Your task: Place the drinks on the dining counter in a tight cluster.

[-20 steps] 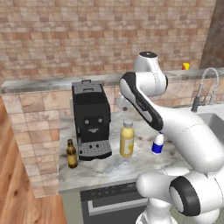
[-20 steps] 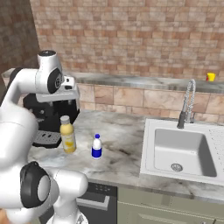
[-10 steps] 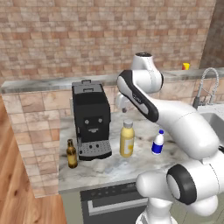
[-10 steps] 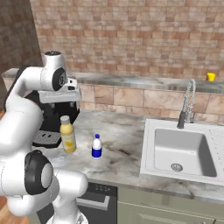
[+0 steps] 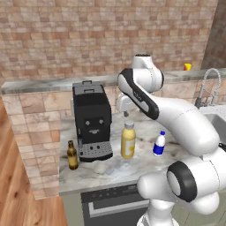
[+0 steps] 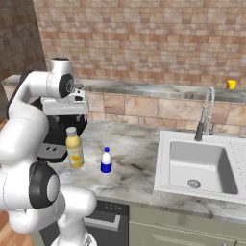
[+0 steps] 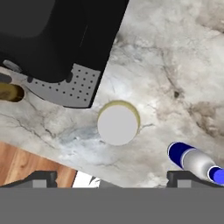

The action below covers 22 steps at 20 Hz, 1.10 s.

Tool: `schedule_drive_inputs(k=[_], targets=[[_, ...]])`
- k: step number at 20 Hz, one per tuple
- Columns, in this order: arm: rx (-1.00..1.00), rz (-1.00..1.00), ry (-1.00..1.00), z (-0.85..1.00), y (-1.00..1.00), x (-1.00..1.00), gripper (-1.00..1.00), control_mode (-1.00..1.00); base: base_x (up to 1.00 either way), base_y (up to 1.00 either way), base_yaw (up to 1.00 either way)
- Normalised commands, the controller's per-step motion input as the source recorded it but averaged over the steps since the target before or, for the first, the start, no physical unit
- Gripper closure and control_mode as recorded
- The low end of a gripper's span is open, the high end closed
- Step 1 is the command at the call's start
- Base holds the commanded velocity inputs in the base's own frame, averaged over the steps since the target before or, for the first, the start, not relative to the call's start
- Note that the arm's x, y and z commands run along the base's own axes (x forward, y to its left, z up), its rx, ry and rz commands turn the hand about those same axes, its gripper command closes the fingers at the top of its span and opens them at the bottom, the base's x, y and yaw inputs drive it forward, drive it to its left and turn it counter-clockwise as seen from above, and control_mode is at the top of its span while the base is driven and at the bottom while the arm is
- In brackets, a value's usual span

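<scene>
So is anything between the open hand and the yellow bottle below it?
Nothing visible is. The hand hangs open above the yellow bottle, whose pale cap faces straight up at it. The coffee machine stands just beside the bottle, and the blue-and-white bottle stands apart on the other side.

no readable text, labels perhaps too small

A red-brown brick wall point(image 5: 88, 39) fills the back. Below it runs a grey marble ledge point(image 6: 144, 89) faced with stone tiles (pink and tan). The veined marble counter point(image 6: 134, 158) holds a white sink point(image 6: 199, 166) with a coiled steel faucet point(image 6: 206, 113). Wood floor point(image 5: 15, 194) lies at the left; a dark oven front point(image 5: 110, 205) sits under the counter.
</scene>
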Motion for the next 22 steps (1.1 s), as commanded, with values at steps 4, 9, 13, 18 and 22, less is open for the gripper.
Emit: schedule_drive_inputs(k=[4, 9, 13, 18, 22], targets=[[0.00, 0.00, 0.10, -0.11, 0.01, 0.00, -1.00, -1.00, 0.00, 0.00, 0.00], [0.00, 0.00, 0.01, -0.24, 0.04, 0.06, -1.00, -1.00, 0.00, 0.00, 0.00], [0.00, 0.00, 0.02, -0.16, 0.00, 0.12, -1.00, -1.00, 0.00, 0.00, 0.00], [0.00, 0.00, 0.00, -0.21, 0.00, 0.23, -1.00, -1.00, 0.00, 0.00, 0.00], [0.00, 0.00, 0.00, -0.19, 0.00, 0.28, -1.00, -1.00, 0.00, 0.00, 0.00]])
